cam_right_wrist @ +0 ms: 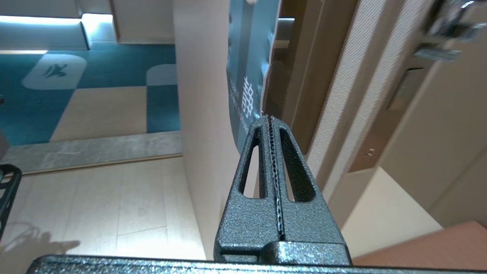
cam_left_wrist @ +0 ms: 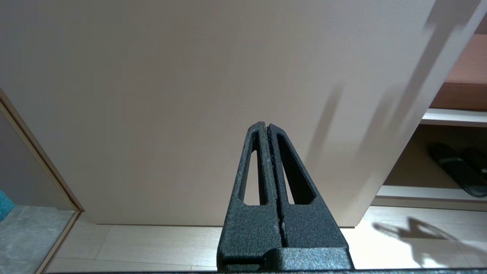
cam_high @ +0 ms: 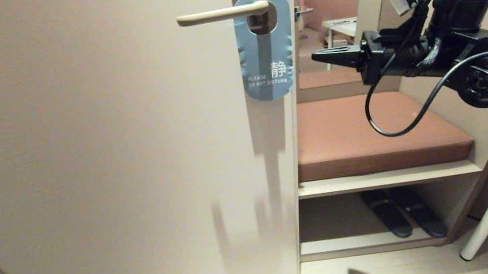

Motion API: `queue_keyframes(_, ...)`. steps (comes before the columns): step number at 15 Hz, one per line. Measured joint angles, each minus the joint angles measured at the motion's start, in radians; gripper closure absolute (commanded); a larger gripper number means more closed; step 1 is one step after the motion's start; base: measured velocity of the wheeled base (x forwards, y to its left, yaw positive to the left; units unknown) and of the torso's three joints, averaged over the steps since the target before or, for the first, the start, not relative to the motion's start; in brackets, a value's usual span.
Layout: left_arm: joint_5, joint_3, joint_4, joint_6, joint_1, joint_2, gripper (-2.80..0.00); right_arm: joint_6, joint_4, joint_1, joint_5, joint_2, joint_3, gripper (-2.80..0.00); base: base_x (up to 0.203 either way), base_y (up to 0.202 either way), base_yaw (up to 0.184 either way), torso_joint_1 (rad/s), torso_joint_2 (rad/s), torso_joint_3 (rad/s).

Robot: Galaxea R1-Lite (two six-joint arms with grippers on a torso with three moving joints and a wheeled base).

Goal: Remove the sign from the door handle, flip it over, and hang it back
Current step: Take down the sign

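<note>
The sign (cam_high: 266,45) hangs on the door handle (cam_high: 222,13). The right hand (cam_high: 319,56), closed and empty, hovers beside it; it should open, then pinch the sign's lower edge.

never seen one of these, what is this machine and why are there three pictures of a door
It is a two-armed robot. One picture comes from a camera on its head, the other two from cameras on its wrists. The head view shows a blue sign hanging on the door handle. The right gripper reaches toward the sign from the side, fingers shut, holding nothing. The left gripper, also shut and empty, shows only in the two wrist views, pointing at the lower door. Nothing has been taken off yet.
</note>
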Motion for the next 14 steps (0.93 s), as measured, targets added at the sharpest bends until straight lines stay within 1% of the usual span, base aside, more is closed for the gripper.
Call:
queue_keyframes(4,0.000,0.000,0.000,0.000,0.000,0.000,0.00,0.000,0.000,0.023,0.041,0.057,-0.055,0.00,0.000,0.000,0.000,0.000,0.00,0.000)
queue_keyframes(14,-0.001,0.000,0.000,0.000,0.000,0.000,0.00,-0.001,0.001,0.030,0.049,0.068,-0.059,0.00,0.000,0.000,0.000,0.000,0.00,0.000)
